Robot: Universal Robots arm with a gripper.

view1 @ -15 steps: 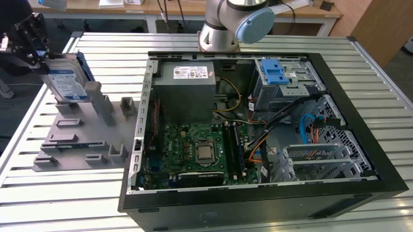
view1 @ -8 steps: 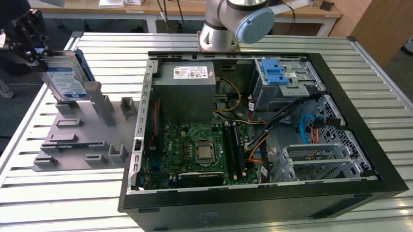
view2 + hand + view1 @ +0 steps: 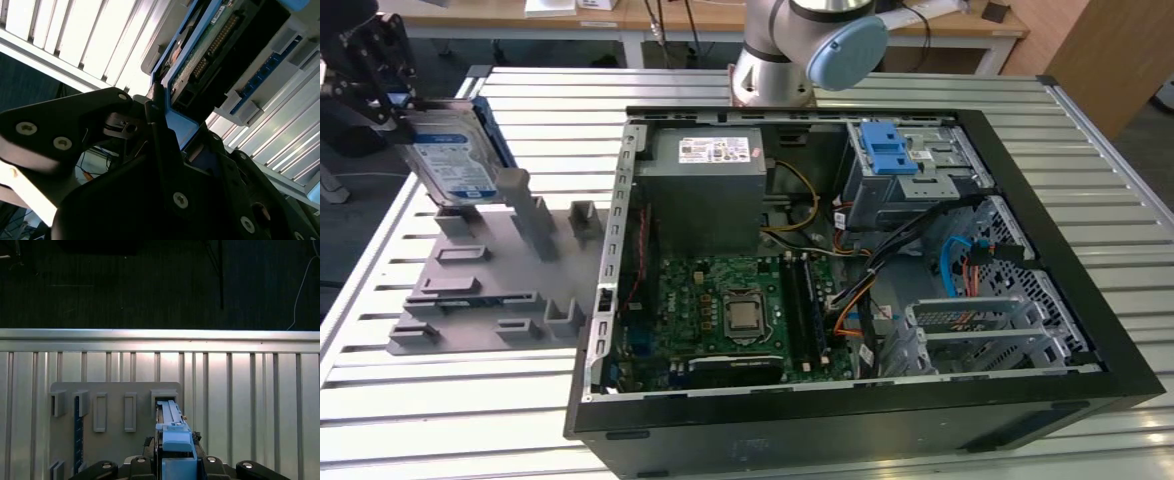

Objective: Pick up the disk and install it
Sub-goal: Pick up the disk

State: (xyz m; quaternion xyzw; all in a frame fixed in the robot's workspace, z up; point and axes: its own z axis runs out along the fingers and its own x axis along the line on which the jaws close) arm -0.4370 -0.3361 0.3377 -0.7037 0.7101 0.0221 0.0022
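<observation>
Gripper clamps the disk by its top — upright over grey rack.

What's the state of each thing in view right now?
computer case: lying on its side, panel off, open.
drive cage: mounted inside the case, blue latch on top.
grey rack: lying flat beside the case.
disk: upright on edge at a rack slot, outside the case.
gripper: shut on the disk.
</observation>
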